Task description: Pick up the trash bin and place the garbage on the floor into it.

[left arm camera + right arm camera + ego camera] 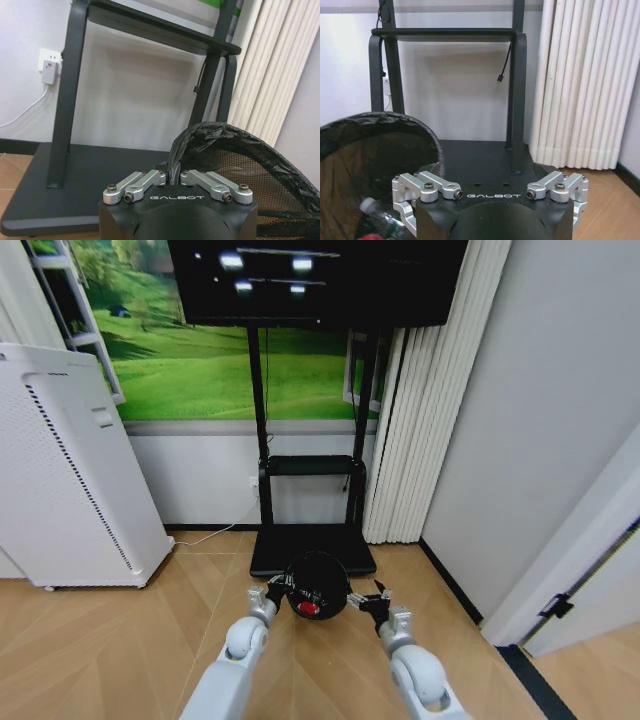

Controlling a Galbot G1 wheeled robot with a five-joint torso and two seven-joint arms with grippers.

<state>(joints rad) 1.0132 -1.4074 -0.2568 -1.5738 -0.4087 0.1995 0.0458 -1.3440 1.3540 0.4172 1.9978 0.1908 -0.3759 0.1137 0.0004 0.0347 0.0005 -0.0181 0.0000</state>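
Two grippers are flanking the trash bin [318, 583] at lower centre of the head view: the left gripper [274, 592] is pinching its lined rim; the right gripper [372, 600] is hovering alongside, jaws spread. Garbage [311, 608] is lying inside.

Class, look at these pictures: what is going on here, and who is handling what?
A two-armed robot is holding a small black trash bin in front of a TV stand. Its left tool is shut on the bin's bag-lined rim, while the right tool sits open beside the bin. A clear bottle and something red already lie inside. The wood floor nearby shows no litter.
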